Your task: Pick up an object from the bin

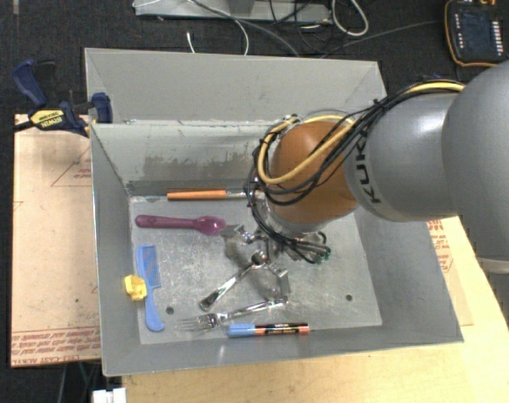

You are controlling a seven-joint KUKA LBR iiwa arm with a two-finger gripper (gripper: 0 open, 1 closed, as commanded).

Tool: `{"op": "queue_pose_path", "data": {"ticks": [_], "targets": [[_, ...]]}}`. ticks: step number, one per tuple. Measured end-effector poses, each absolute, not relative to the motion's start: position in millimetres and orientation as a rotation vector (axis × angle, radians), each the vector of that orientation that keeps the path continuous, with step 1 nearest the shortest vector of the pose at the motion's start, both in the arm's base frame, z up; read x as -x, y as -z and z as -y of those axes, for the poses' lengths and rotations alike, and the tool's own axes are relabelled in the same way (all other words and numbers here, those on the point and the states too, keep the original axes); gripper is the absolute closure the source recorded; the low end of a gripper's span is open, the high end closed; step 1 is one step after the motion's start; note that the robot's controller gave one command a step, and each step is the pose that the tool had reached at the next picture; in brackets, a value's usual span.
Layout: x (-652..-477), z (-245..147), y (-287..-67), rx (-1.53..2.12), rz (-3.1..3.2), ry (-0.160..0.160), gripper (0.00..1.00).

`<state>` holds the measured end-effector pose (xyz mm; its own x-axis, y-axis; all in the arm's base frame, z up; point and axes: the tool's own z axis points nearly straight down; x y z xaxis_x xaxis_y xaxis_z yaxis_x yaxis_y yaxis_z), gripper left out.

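1. The grey arm (422, 158) hangs closest to us, coming in from the right, with looped cables round the orange cover (309, 175) at its wrist.
2. Under that cover the claw (256, 254) is down near the middle of the bin (355, 309). From here I cannot tell whether the claw is wide or narrow, or whether it grips anything.
3. Right at the claw, running away from it toward the lower left, lies a metal spoon (225, 290). It is the thing nearest the claw, and I cannot tell if the two touch.
4. Below the claw, nearer the front wall, a metal fork (225, 316) lies almost level, with a blue, orange and black marker (267, 330) just beside it.
5. Left of the claw and slightly higher lies a purple spoon (179, 222), its bowl end toward the claw.
6. Above that, up and left of the claw, an orange-handled tool (196, 195) lies along the back wall.
7. Well apart from the claw, far to its left, a blue comb (149, 280) lies lengthwise with a small yellow piece (135, 288) touching its side.
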<state>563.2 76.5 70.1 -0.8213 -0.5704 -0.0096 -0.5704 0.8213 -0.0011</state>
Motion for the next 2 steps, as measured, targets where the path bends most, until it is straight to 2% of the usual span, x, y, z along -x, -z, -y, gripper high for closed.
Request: {"op": "queue_pose_path", "data": {"ticks": [1, 2], "targets": [[-560.5, -84.5, -70.6, 0.941, -2.998, -0.009, 1.00], [-560.5, -84.5, -70.6, 0.941, -2.998, -0.009, 1.00]]}}
